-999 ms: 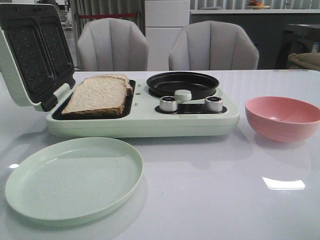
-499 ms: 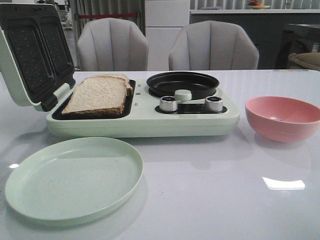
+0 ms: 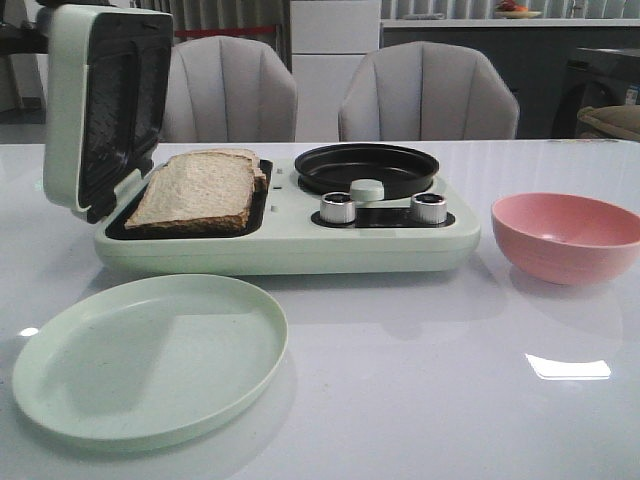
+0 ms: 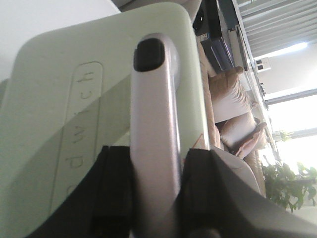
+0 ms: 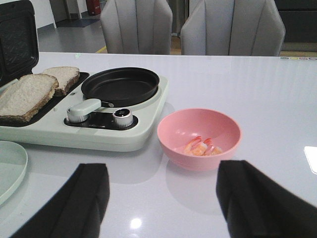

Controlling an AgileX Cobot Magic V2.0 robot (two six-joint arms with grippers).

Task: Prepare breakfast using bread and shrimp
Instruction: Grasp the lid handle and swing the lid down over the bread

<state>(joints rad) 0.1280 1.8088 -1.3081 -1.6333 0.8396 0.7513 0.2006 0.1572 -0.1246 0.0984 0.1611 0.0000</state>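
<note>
Left tool [image 4: 154, 198] closing on the lid handle [image 4: 153, 124]; right tool [image 5: 161, 198] released near shrimp [image 5: 200, 147] bowl [image 5: 199, 138]

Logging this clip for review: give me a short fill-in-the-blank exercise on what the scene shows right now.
1. The shrimp lie in the ____ bowl.
2. The bread sits on the sandwich maker's ____ plate.
3. The left gripper is closing its jaws on the lid's ____.
4. The green plate holds ____ food.

Missing words: pink; lower; handle; no
</note>
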